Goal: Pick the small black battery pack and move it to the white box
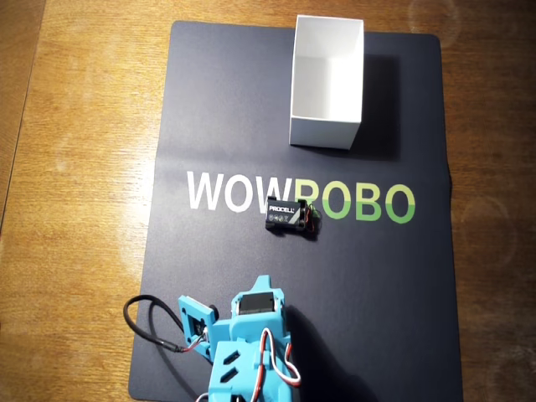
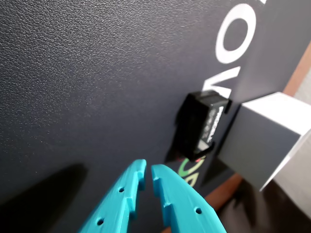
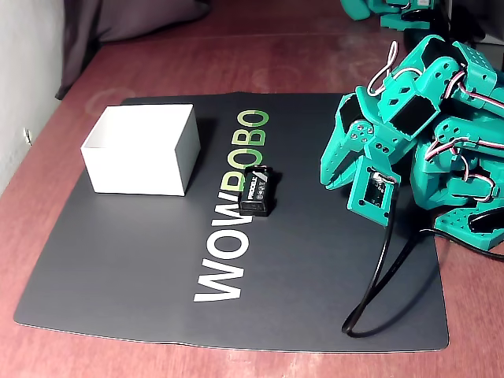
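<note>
Hovering low over a dark mat [image 1: 234, 109] spread on a wooden table [image 1: 84, 126], the teal robot arm [image 3: 425, 102] sits folded at the mat's near edge in the overhead view, its end effector [image 2: 147, 178] empty, the two fingers pressed nearly together with only a sliver of gap between the tips, as the wrist view shows. The small black battery pack [image 1: 285, 215] lies flat near the middle of the mat, on the "WOWROBO" lettering [image 1: 226, 191], its short wires [image 1: 311, 219] trailing toward the mat's right edge in the overhead view. The white box [image 1: 327, 79] stands open at the mat's far edge, well apart from the battery pack and slightly to the right of it in that view.

Nothing is held yet, and the risks appear to lie in the approach. With the fingers this close, a descent without spreading them first would likely strike the top of the battery pack or shove it across the mat. The pack is small and looks light, so an off-centre closing could spin it or skid it away. The wires could snag a fingertip or be pinched instead of the body, leaving a weak hold that may slip during the carry. The box has tall thin walls; a low carry could clip the near wall and push or tip it, and an early release would probably drop the pack on the mat just outside.
</note>
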Controlling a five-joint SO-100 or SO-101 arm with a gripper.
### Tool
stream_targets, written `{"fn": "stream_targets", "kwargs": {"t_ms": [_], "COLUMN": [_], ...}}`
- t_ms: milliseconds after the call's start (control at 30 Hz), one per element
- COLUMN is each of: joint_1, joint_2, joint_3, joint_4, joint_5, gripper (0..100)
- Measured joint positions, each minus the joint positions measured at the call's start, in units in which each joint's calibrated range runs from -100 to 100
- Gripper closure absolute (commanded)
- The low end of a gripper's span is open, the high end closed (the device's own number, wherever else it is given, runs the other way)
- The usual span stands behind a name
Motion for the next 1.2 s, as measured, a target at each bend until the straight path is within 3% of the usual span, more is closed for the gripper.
{"fn": "stream_targets", "kwargs": {"t_ms": [1200], "joint_1": [-2.7], "joint_2": [0.2], "joint_3": [-0.5], "joint_4": [0.0], "joint_5": [0.0], "gripper": [99]}}
